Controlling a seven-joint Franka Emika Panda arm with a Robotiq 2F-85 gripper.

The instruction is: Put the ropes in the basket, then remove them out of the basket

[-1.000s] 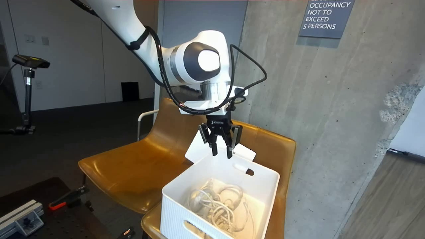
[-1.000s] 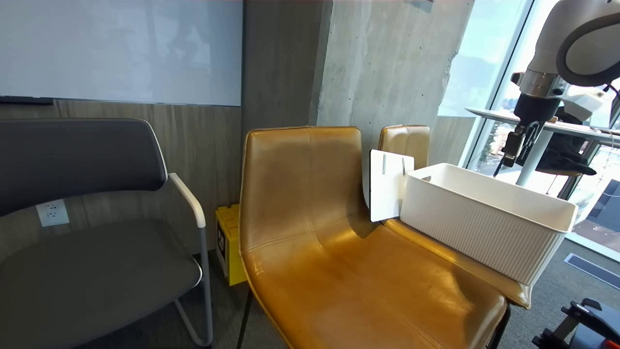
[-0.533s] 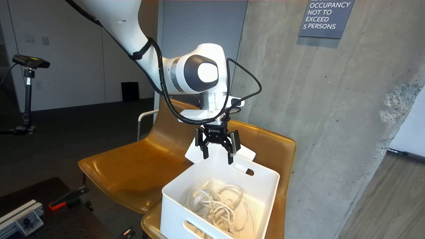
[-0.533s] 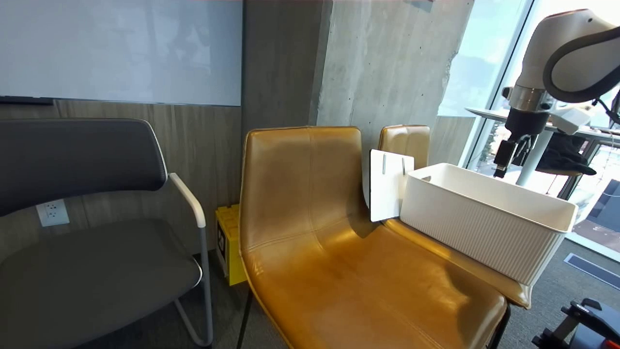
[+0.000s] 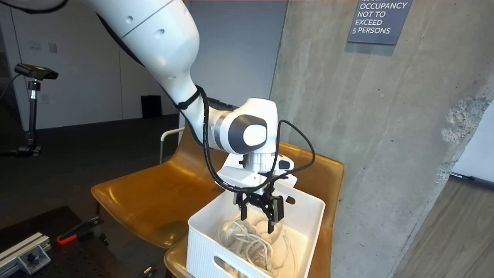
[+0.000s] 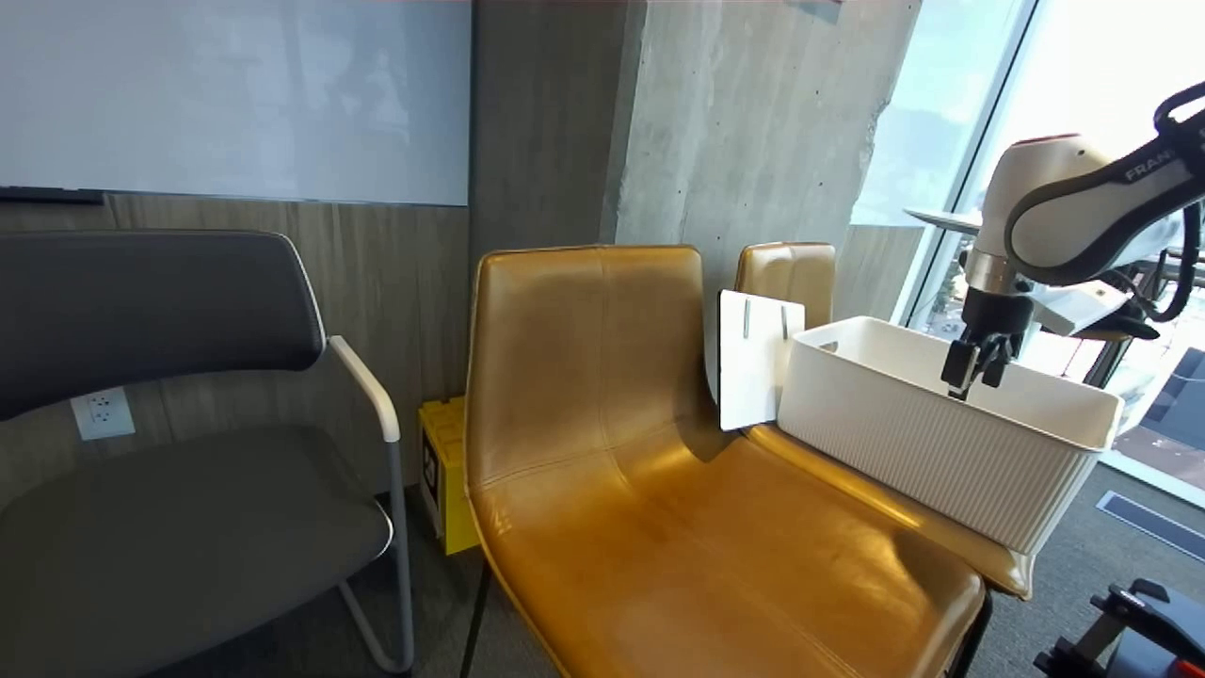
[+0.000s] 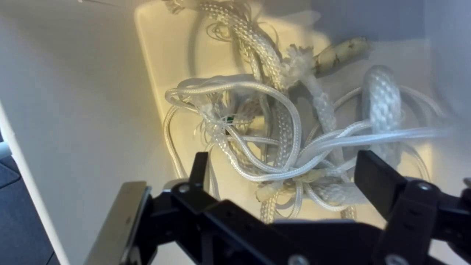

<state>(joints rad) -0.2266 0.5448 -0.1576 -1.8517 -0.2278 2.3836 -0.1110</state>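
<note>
The end effector (image 7: 282, 167) has just come down over the basket (image 5: 204, 251) — jaws apart, nothing gripped — above the ropes (image 5: 252, 241) tangled inside, toward the near end; so taking them out likely begins.

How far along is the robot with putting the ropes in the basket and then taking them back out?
Looks done: the ropes lie in a tangle inside the white basket. In hand: probably a grasp for the removal step, as the fingers stand open over the tangle, holding no rope. Left: gripping the ropes and lifting them out, since the visible tangle lies within the basket's walls.
</note>
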